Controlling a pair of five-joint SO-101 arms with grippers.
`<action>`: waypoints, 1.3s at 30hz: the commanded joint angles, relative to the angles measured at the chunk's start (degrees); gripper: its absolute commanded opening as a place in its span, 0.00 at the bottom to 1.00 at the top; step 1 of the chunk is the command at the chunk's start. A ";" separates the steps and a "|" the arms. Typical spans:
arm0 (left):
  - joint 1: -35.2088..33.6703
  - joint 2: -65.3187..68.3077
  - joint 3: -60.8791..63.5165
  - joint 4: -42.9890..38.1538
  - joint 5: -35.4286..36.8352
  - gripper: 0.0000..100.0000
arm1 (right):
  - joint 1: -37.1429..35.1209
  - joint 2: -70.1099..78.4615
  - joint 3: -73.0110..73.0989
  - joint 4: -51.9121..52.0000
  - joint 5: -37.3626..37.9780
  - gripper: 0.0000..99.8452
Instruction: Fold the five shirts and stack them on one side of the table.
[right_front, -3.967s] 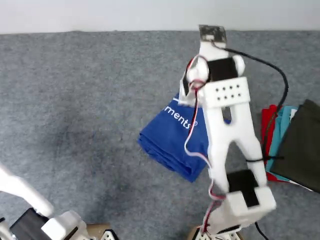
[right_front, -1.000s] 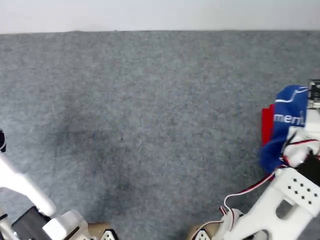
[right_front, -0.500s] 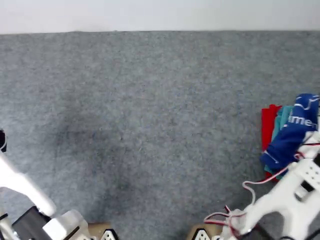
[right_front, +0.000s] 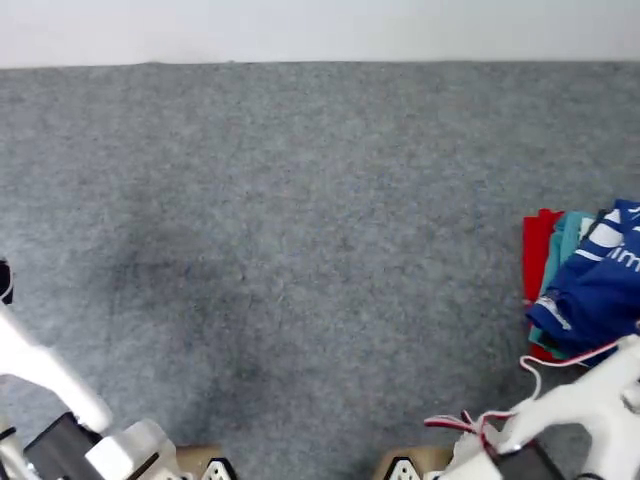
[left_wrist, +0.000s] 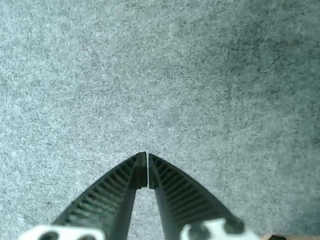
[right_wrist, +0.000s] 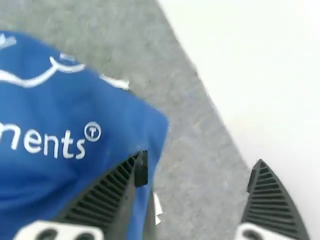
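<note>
A folded blue shirt (right_front: 598, 290) with white print lies on top of a stack at the table's right edge. Beneath it a red shirt (right_front: 535, 250) and a teal shirt (right_front: 560, 240) stick out. In the right wrist view my right gripper (right_wrist: 197, 172) is open: one finger (right_wrist: 131, 177) rests over the blue shirt (right_wrist: 60, 125), the other (right_wrist: 262, 187) hangs over the table's edge. The right arm (right_front: 580, 410) shows at the bottom right of the high view. My left gripper (left_wrist: 147, 156) is shut and empty above bare grey carpet; its arm (right_front: 50, 380) sits at the bottom left.
Grey carpet (right_front: 300, 220) covers the table, with a white wall along its far edge. Red and white cables (right_front: 480, 420) trail from the right arm near the front edge. In the right wrist view, a white surface (right_wrist: 250, 75) borders the carpet beside the stack.
The right arm swung from mid-table to the right edge with the blue shirt. The shirt now lies flat on the stack, and the arm has dropped lower in view.
</note>
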 joint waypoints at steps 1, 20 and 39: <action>0.35 -1.76 -1.89 0.53 -0.35 0.01 | -2.77 -6.20 -4.57 8.84 -0.79 0.18; 0.26 -2.20 0.04 0.62 -0.35 0.01 | -23.52 -8.40 24.53 6.64 -0.97 0.01; 0.44 -2.20 2.59 0.26 -0.35 0.01 | -17.01 -19.91 12.92 11.82 -0.53 0.01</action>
